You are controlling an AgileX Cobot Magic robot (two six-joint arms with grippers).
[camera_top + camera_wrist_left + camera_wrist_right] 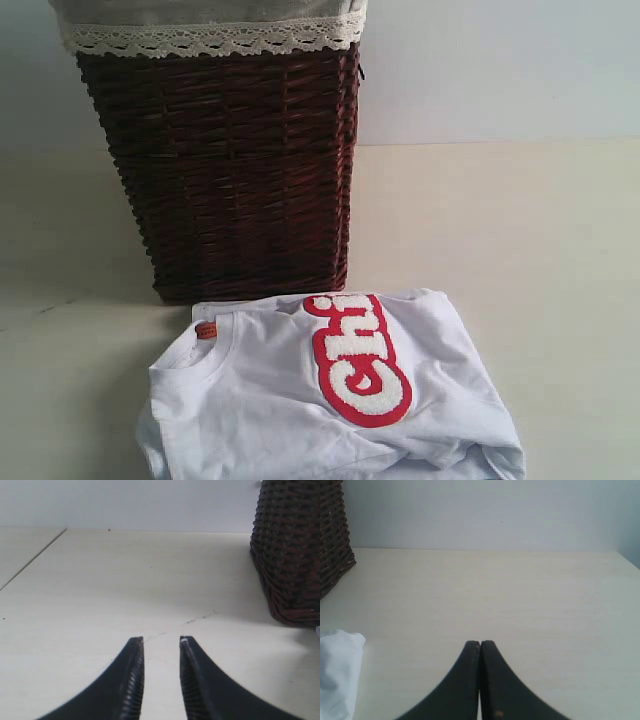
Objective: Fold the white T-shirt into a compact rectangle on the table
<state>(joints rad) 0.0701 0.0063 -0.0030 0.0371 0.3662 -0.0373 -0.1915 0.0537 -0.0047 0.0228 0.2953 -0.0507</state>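
Desk surface, cream and smooth, fills most of the exterior view and meets a pale wall at its far edge. Toward that far edge, left of the middle, stands a dark wicker basket, upright, with a cream lace-trimmed liner folded over its rim.

Just in front of the basket, at the desk's near edge, lies the white T-shirt. It is spread loosely and rumpled, chest side up, with its lower part cut off by the frame. Its upper hem lies just beside the basket's foot; whether they touch cannot be told. Its neck opening points toward the near left corner. Big red-outlined fuzzy white lettering runs across the chest, turned sideways, and a small orange tag sits at the collar.

The left pincer is held well above bare desk with its two black fingers parted by a narrow gap and nothing between them; the basket's wall shows off to one side.

The right pincer has its fingers pressed together, gripping nothing, above bare desk, with a bunched edge of the shirt near it.
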